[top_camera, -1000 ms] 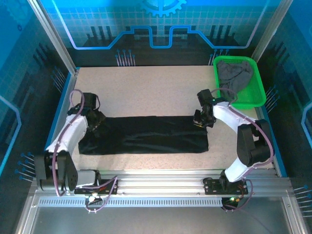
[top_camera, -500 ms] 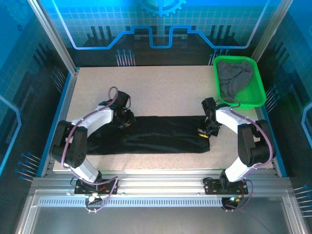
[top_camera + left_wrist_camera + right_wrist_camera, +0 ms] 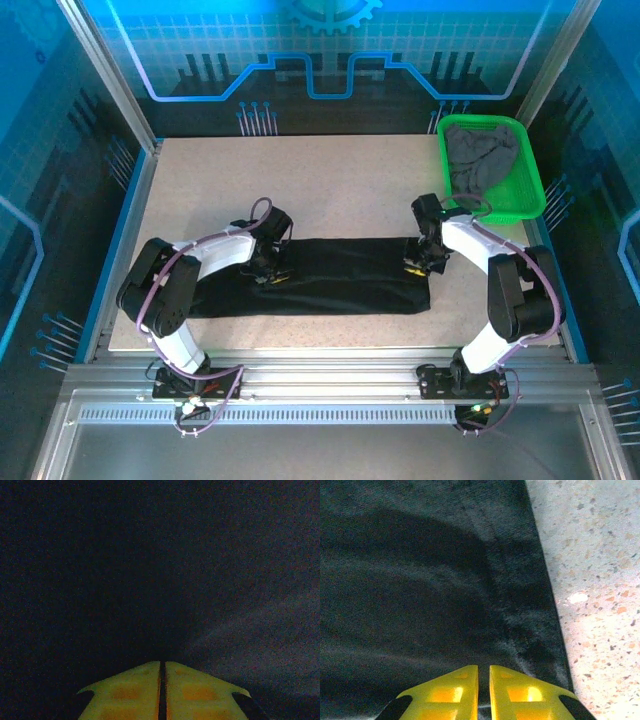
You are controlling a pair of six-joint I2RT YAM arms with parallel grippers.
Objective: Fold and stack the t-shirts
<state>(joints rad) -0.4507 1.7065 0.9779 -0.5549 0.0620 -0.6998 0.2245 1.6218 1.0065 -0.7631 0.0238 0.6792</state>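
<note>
- Top view: the black t-shirt (image 3: 340, 275) lies flat on the speckled tabletop (image 3: 330, 190) as a long, narrow band running left to right across the near half.
- The left pincer (image 3: 268, 272) is down on the band, somewhat left of its middle, with the left arm bent in a curve beside it.
- The right pincer (image 3: 416, 266) sits at the band's right end, near the far corner of the cloth.
- At the far right corner of the tabletop stands a green basket (image 3: 480, 121) with the dark grey t-shirt (image 3: 480, 160) crumpled inside it, well apart from the black one.
- Left wrist view: the left pincer (image 3: 161, 692) has its two yellow fingers pressed together, with just a thin dark slit between them. I cannot tell whether cloth is pinched there. The black t-shirt (image 3: 150, 570) lies close below, with a faint paler crease at the right.
- Right wrist view: the right pincer (image 3: 483, 690) has its yellow fingers drawn together with a narrow gap, over the black t-shirt (image 3: 420, 580) just inside its edge. Whether cloth is caught between them is unclear. Bare tabletop (image 3: 590, 580) shows to the right of that edge.
</note>
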